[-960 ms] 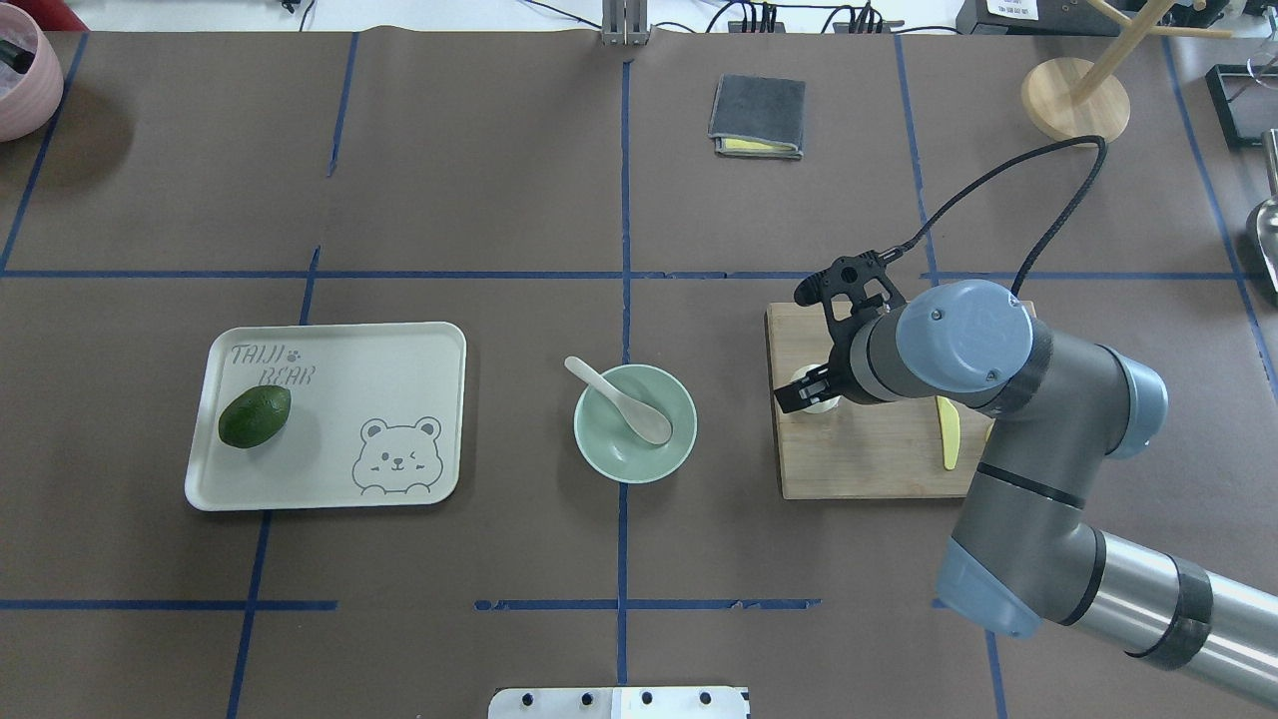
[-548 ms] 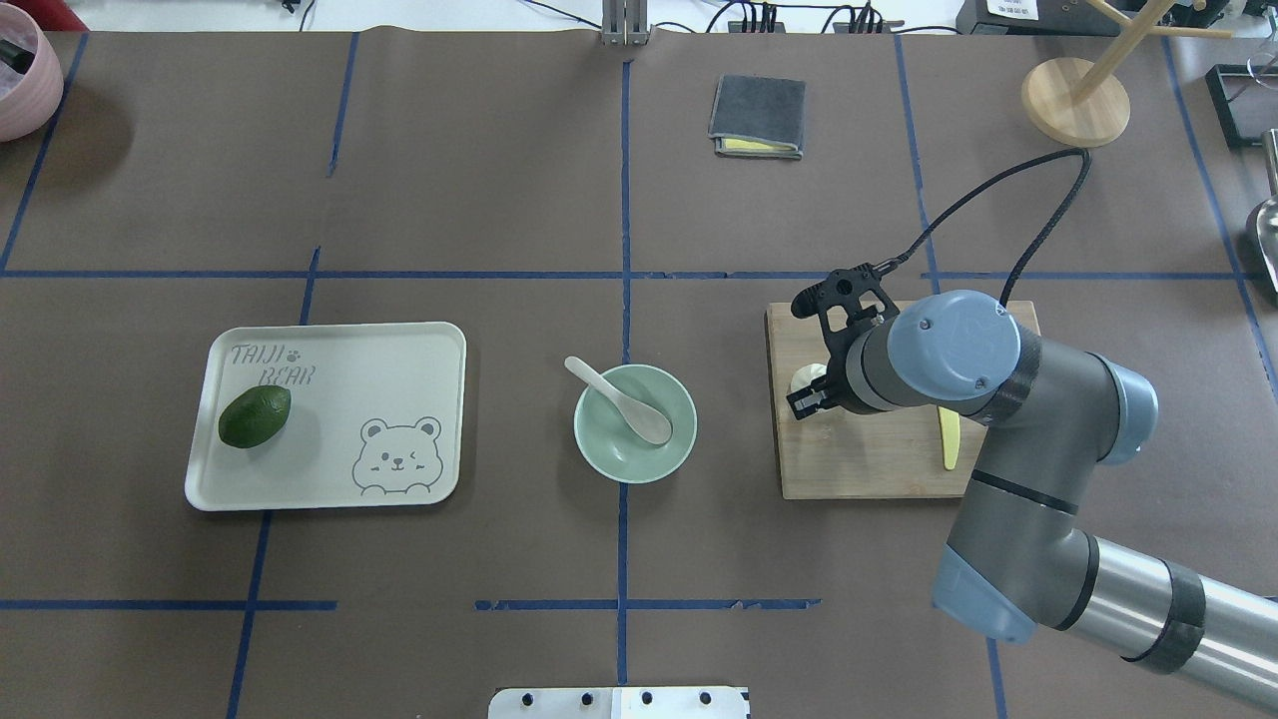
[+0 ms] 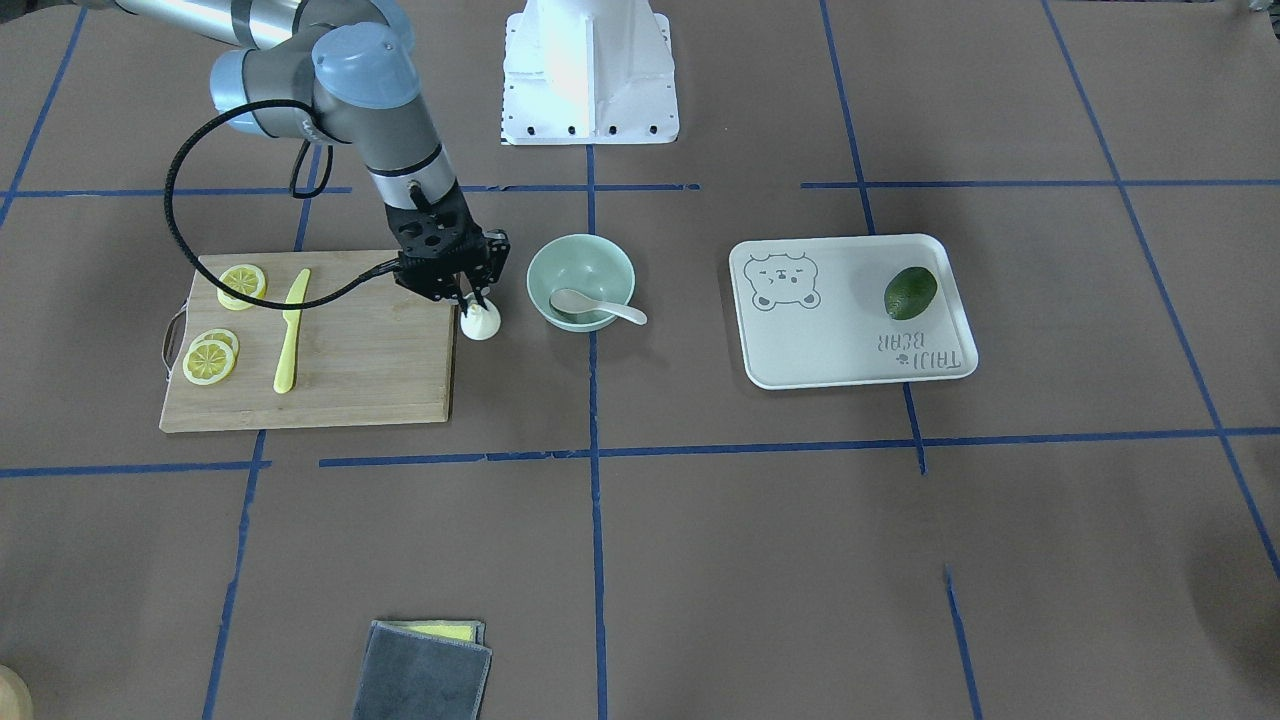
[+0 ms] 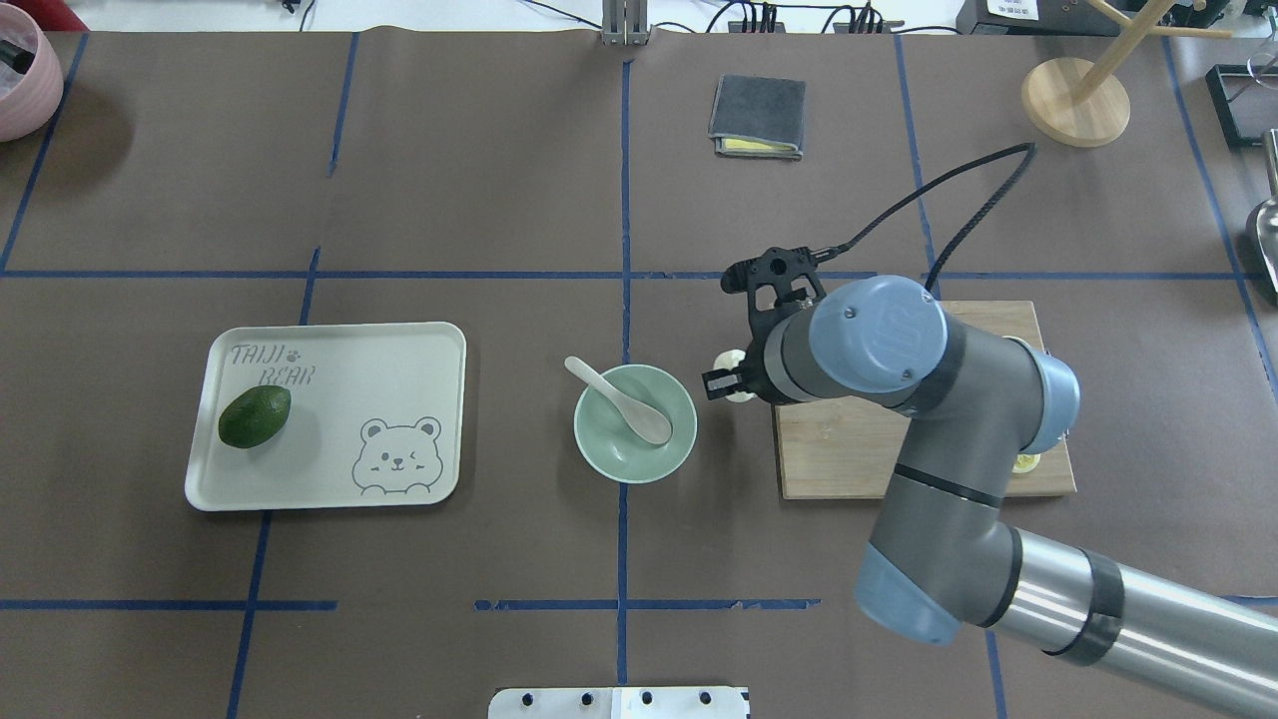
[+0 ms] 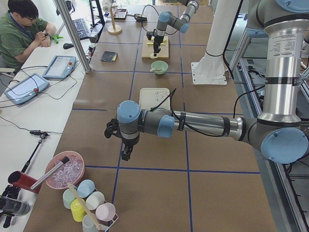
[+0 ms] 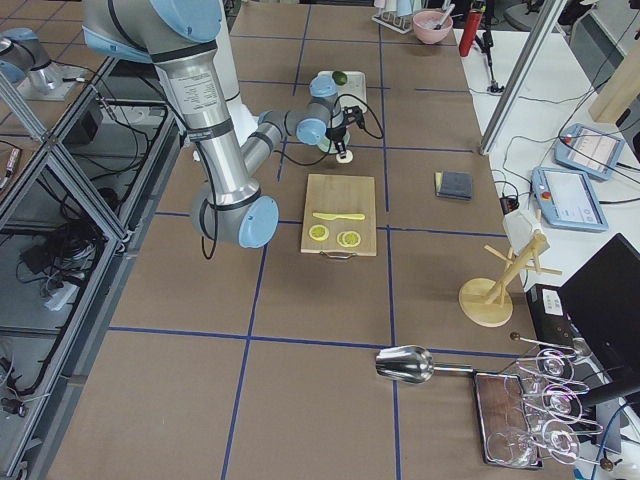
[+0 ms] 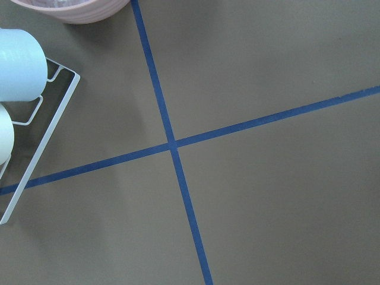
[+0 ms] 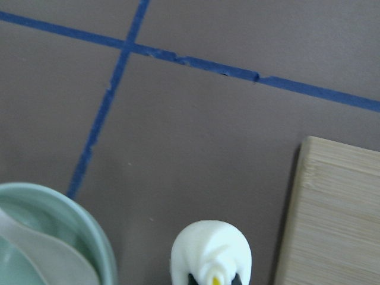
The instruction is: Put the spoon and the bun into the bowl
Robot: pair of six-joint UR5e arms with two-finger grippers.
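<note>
1. Brown paper with blue tape lines covers the table [image 4: 479,180]. The bowl [image 4: 621,461] stands near its middle. The spoon [image 4: 613,395] lies in the bowl, with its handle out over the rim.
2. The right gripper [image 3: 474,298] is clamped on the upper part of the bun [image 3: 481,324]. It holds the bun just beside the bowl, between the bowl and the board [image 3: 350,365], not yet over the rim.
3. The left gripper [image 5: 125,154] hangs well apart from the bowl. I cannot tell whether its jaws are apart or together.
4. First risk, as I judge: the grip seems to take only the top of the bun, so the bun may slip out and land on the table beside the bowl. A release too early would do the same.
5. Second risk: if the bun drops on the scoop, or the right gripper touches the handle, the spoon may tip out of the bowl.
6. Writing: the tray [image 4: 399,359], on the side of the bowl away from the bun, reads "TAIJI BEAR", with a paw mark and a bear face. I can read no other writing.
</note>
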